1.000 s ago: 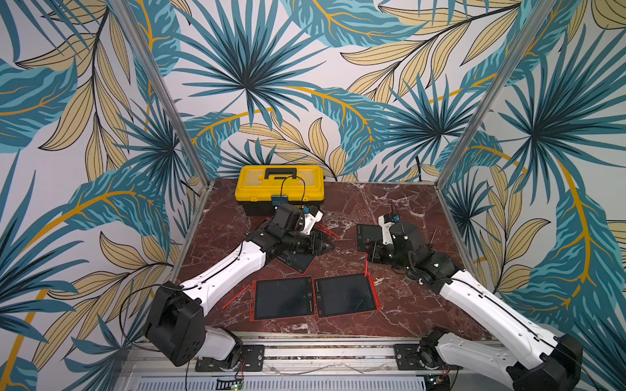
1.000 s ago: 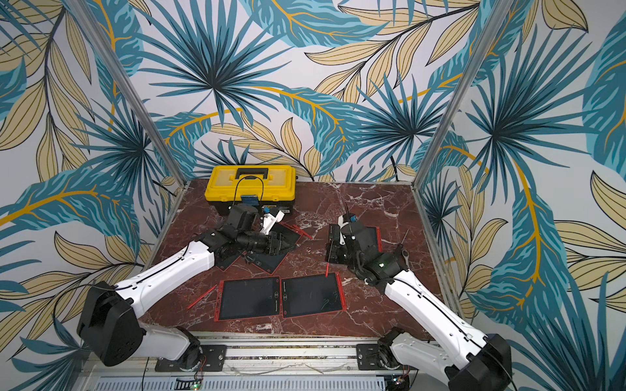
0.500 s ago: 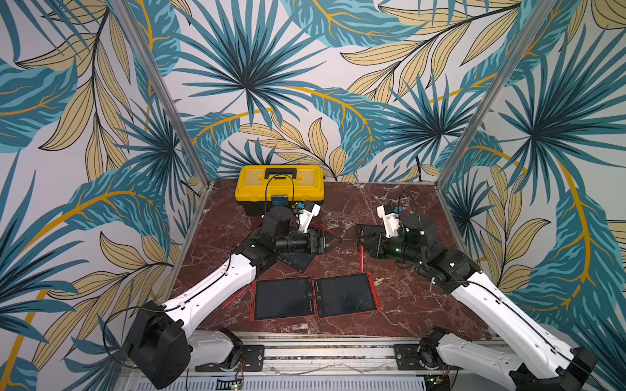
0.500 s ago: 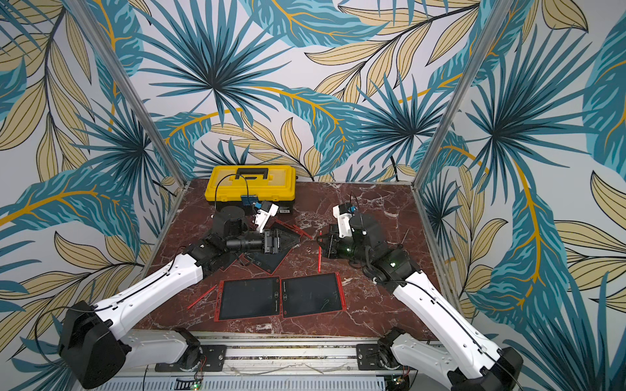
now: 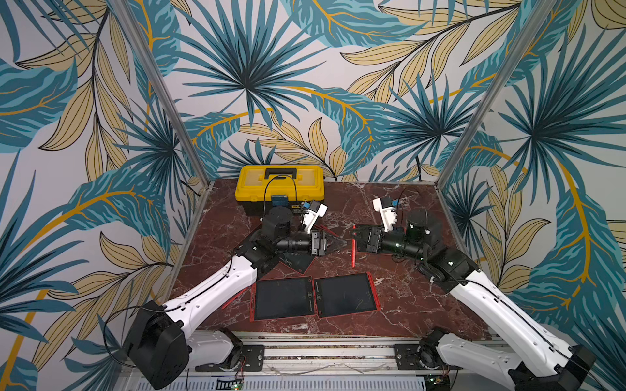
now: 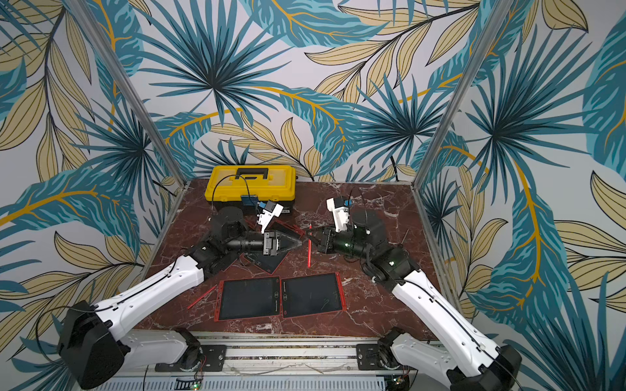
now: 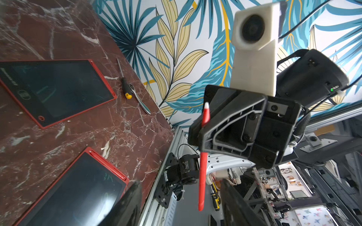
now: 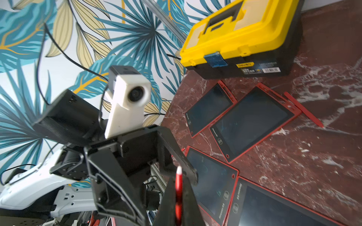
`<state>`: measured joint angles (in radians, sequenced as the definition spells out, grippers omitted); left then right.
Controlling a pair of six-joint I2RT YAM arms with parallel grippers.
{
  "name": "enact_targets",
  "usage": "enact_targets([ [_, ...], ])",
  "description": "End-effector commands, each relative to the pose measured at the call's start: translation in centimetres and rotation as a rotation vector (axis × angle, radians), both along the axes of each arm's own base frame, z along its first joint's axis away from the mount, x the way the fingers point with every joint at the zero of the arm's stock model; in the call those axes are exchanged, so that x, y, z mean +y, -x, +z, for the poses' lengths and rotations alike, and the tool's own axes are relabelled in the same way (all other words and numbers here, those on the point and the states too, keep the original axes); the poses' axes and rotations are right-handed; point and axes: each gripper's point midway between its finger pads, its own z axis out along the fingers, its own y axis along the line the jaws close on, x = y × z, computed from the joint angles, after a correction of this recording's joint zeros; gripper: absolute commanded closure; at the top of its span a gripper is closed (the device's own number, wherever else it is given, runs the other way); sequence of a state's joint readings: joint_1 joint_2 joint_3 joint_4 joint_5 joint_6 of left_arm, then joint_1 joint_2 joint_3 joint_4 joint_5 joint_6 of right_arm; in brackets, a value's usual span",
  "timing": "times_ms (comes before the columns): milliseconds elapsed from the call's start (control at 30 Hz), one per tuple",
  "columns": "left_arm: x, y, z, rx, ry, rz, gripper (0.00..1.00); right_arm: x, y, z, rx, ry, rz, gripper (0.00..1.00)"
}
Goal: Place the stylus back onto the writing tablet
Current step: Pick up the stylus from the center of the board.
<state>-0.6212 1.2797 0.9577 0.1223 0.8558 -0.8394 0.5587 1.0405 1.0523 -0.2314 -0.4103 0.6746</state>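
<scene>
Above the middle of the table (image 5: 399,304), clear of its surface, the right claw (image 5: 356,237) was clamped shut on the red stylus (image 5: 353,252). It gripped the stylus near the top end, leaving the longer lower part free. The left claw (image 6: 298,242) faced it almost tip to tip and stood partly open. Its fingers (image 7: 129,203) sat just short of that free length without touching it (it had hold of nothing).

This looked like a hand-over between the arms, caught just before the take. The next move would call for the left jaws to close squarely on the free part before the right ones let go, or the stylus could drop. Two tablets (image 5: 345,292) lay side by side near the front edge, and which one was meant to get the stylus could not be told.
</scene>
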Motion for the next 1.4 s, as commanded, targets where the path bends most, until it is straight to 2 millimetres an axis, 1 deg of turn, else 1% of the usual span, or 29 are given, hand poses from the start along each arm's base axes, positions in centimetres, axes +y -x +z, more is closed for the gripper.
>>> enact_targets([
  [0,-0.7,0.9,0.3,0.023,0.06,-0.053,0.42,1.0,-0.4,2.5,-0.05,-0.103,0.031,1.0],
  [100,-1.0,1.2,0.8,0.018,0.077,-0.06,0.46,1.3,-0.6,3.0,-0.056,-0.126,0.038,1.0],
  [167,-0.9,1.3,1.0,0.014,0.089,-0.057,0.5,1.5,-0.7,2.9,-0.053,-0.131,0.041,1.0],
  [267,-0.8,1.4,1.6,0.006,0.107,-0.058,0.52,1.6,-0.8,2.7,-0.047,-0.141,0.045,1.0],
  [467,-0.8,1.6,2.3,-0.001,0.13,-0.069,0.59,1.8,-0.7,2.3,-0.039,-0.149,0.058,1.0],
  [600,-0.8,1.6,2.8,-0.007,0.138,-0.069,0.59,1.8,-0.4,2.0,-0.035,-0.138,0.068,1.0],
  [733,-0.5,1.3,3.0,-0.009,0.142,-0.06,0.69,1.7,0.0,1.6,-0.027,-0.122,0.077,1.0],
  [867,-0.1,1.1,3.0,-0.01,0.142,-0.059,0.7,1.7,0.3,1.3,-0.017,-0.11,0.091,1.0],
  [1033,-0.1,1.2,3.5,-0.017,0.148,-0.067,0.74,1.9,0.4,1.1,-0.007,-0.11,0.107,1.0],
  [1200,0.1,1.2,3.7,-0.019,0.152,-0.063,0.76,2.1,0.4,1.1,-0.004,-0.115,0.118,1.0],
  [1300,0.2,1.1,3.9,-0.018,0.155,-0.062,0.79,2.3,0.4,1.1,0.002,-0.121,0.126,1.0],
  [1367,0.2,1.1,4.0,-0.017,0.158,-0.059,0.83,2.3,0.4,1.0,0.002,-0.119,0.123,1.0],
])
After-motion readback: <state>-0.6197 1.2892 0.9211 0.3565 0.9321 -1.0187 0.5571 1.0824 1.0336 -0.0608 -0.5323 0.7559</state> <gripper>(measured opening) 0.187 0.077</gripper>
